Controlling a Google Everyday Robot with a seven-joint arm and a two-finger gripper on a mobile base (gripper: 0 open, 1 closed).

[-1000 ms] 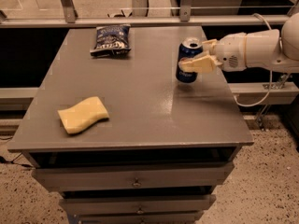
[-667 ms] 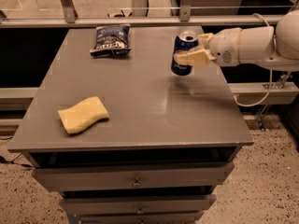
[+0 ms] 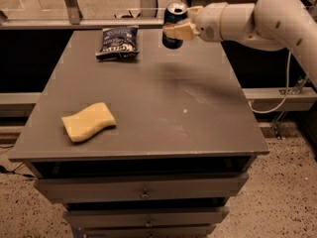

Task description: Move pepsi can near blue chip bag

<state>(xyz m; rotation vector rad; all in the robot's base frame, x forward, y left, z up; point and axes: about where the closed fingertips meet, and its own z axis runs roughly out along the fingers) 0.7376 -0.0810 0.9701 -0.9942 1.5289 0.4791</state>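
Carrying step: gripper clamped on pepsi can, held above table. Next: lower can just beside blue chip bag, then release.

A grey table with drawers stands on speckled floor, metal railing behind.

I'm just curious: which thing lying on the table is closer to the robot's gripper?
The blue chip bag, at the far edge. The gripper, shut on the pepsi can, hangs beside it; the yellow sponge lies near the front.
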